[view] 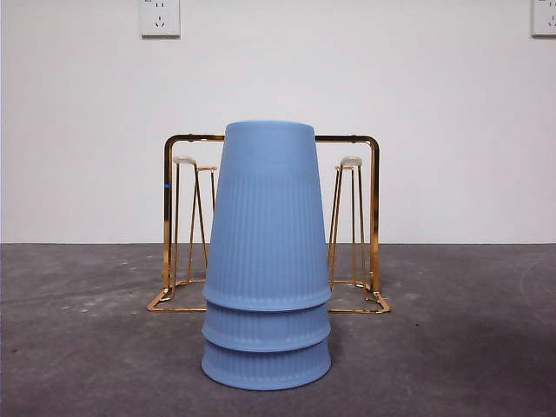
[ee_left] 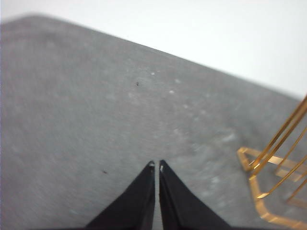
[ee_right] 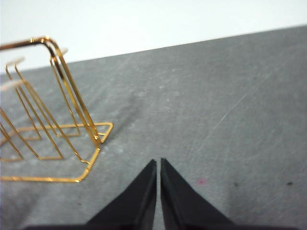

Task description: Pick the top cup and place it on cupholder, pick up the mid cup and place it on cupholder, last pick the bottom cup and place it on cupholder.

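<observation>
Three blue ribbed cups stand nested upside down in one stack at the table's front centre: the top cup (view: 267, 213), the mid cup (view: 266, 327) and the bottom cup (view: 266, 365). Directly behind the stack stands the gold wire cupholder (view: 373, 208), its whitish-tipped prongs bare on both sides. My left gripper (ee_left: 157, 165) is shut and holds nothing, hovering over bare table with a corner of the cupholder (ee_left: 261, 191) off to one side. My right gripper (ee_right: 158, 162) is shut too, with nothing held, beside the other end of the cupholder (ee_right: 57, 72). Neither arm shows in the front view.
A grey table top (view: 469, 330) runs back to a white wall with two power sockets (view: 160, 17) high up.
</observation>
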`<state>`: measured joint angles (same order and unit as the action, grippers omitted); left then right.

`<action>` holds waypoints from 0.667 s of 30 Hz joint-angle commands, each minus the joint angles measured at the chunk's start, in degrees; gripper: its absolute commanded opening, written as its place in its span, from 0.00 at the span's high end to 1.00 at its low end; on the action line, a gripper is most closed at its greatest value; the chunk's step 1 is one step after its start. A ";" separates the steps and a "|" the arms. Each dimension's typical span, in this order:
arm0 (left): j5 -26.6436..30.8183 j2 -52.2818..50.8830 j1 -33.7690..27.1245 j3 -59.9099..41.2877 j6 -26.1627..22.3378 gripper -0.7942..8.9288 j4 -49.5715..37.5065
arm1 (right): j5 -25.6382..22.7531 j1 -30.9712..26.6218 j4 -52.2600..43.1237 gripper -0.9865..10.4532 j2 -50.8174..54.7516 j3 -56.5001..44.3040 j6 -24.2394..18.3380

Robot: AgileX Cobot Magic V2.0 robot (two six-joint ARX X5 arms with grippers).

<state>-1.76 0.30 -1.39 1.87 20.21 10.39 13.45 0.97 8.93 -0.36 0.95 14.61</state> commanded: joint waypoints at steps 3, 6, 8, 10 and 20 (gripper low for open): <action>-3.15 -0.11 -0.09 -0.09 13.97 0.91 0.28 | 1.33 0.09 -1.49 0.91 0.15 -0.11 9.66; -6.51 -0.11 -0.09 1.22 14.36 0.91 0.35 | 1.97 0.09 -3.85 0.91 0.15 0.42 13.88; -8.15 0.00 -0.09 2.51 16.11 0.91 0.37 | 1.97 0.09 -3.80 0.91 0.15 1.77 14.91; -8.83 0.07 -0.09 4.07 16.96 0.91 0.42 | 2.01 0.09 -3.76 0.91 0.11 3.50 14.99; -12.07 5.46 -0.09 18.12 13.07 0.91 5.99 | 3.67 0.09 1.11 0.91 -5.40 18.78 11.89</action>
<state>-13.06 5.10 -1.39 18.17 35.79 16.51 16.60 0.97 10.11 -4.73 17.96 28.18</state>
